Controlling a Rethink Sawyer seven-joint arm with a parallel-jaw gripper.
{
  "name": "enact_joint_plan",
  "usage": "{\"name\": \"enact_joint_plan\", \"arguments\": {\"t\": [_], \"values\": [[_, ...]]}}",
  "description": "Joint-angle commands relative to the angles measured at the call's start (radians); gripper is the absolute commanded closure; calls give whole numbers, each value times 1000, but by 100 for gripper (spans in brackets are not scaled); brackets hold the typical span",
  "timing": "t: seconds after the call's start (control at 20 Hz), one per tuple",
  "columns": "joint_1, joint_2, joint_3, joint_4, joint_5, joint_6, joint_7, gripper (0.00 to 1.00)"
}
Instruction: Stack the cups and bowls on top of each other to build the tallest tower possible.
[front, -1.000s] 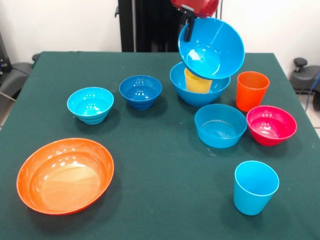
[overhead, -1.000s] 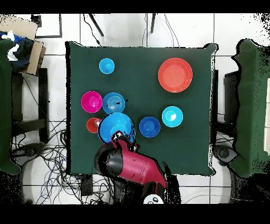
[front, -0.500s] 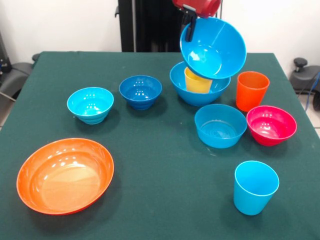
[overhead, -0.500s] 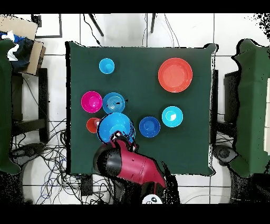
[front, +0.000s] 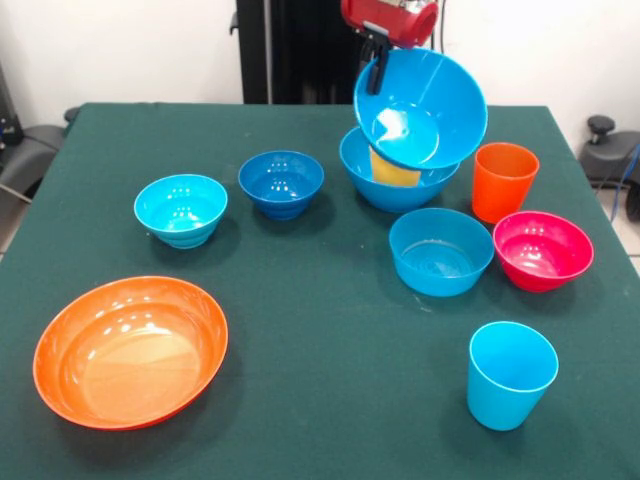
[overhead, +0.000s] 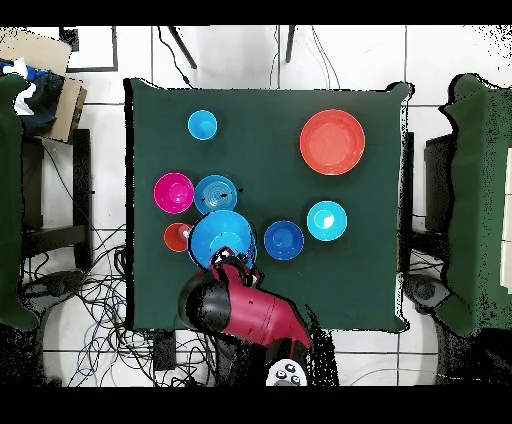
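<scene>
Since a second ago the tilted large blue plastic bowl (front: 421, 107), clamped at its rim by the gripper (front: 378, 62), has sunk lower over the second large blue bowl (front: 398, 170), which holds the yellow tumbler (front: 393, 171). Other bowls and cups sit empty, unstacked.

Overhead, the held bowl (overhead: 222, 240) hides both; stacking has barely begun.

Seen from above, the dark green cloth-covered table (overhead: 270, 150) carries a wide orange plastic bowl (overhead: 332, 142), a small light blue cup (overhead: 202, 125), a magenta-red bowl (overhead: 174, 192), a medium light blue bowl (overhead: 215, 191), a dark blue bowl (overhead: 283, 240) and a cyan bowl (overhead: 327, 220). The red robot arm (overhead: 245, 312) reaches a large blue bowl (overhead: 222, 238) beside the orange cup (overhead: 176, 237).
</scene>
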Motion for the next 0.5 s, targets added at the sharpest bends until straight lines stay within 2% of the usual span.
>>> {"name": "enact_joint_plan", "arguments": {"t": [0.05,0.5], "values": [[15,53,80,-9,-35,-58,112,100],[10,61,88,-6,-36,-79,112,100]]}}
